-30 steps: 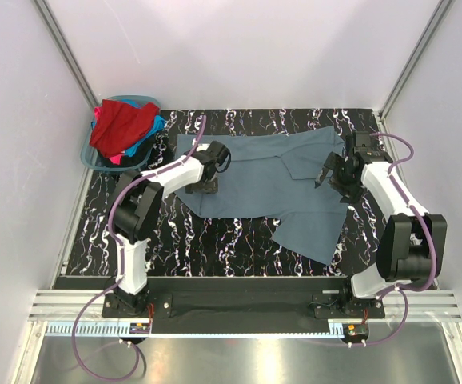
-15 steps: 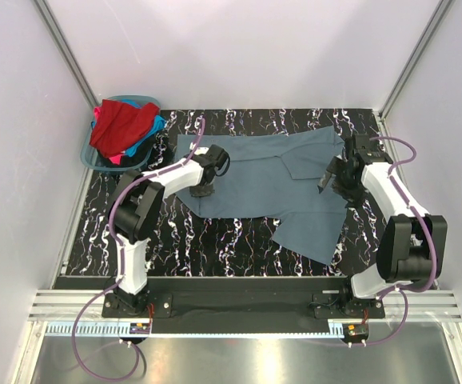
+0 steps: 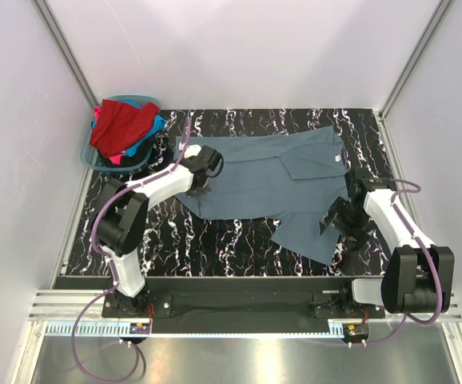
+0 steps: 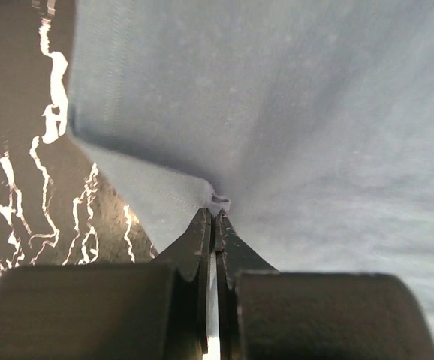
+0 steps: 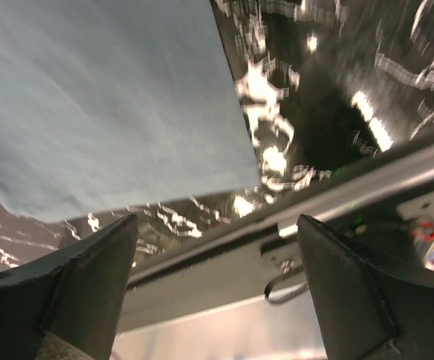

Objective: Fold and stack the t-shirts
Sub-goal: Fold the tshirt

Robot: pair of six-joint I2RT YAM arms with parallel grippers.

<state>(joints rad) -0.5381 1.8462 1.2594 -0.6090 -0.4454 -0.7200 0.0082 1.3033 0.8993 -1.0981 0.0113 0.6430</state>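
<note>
A slate grey-blue t-shirt [image 3: 271, 180] lies spread on the black marbled table [image 3: 175, 232], its near right sleeve spread out toward the front. My left gripper [image 3: 200, 189] sits at the shirt's near left edge. In the left wrist view it [image 4: 215, 217] is shut on a small pinch of the grey-blue cloth [image 4: 277, 112]. My right gripper [image 3: 329, 222] hovers over the sleeve's right side, open. In the right wrist view its jaws [image 5: 217, 221] stand wide with nothing between them, the shirt's corner [image 5: 112, 97] ahead. Red, bright blue and pink t-shirts [image 3: 123, 128] are heaped in the basket.
The teal-blue plastic basket [image 3: 91, 160] stands at the table's far left corner. The metal front rail [image 5: 224, 285] runs just below the right gripper. Pale walls close in the table on the left, right and back.
The left gripper has shut on the shirt's left edge. The right arm swung from the shirt's far right side toward the near right corner, staying open.
</note>
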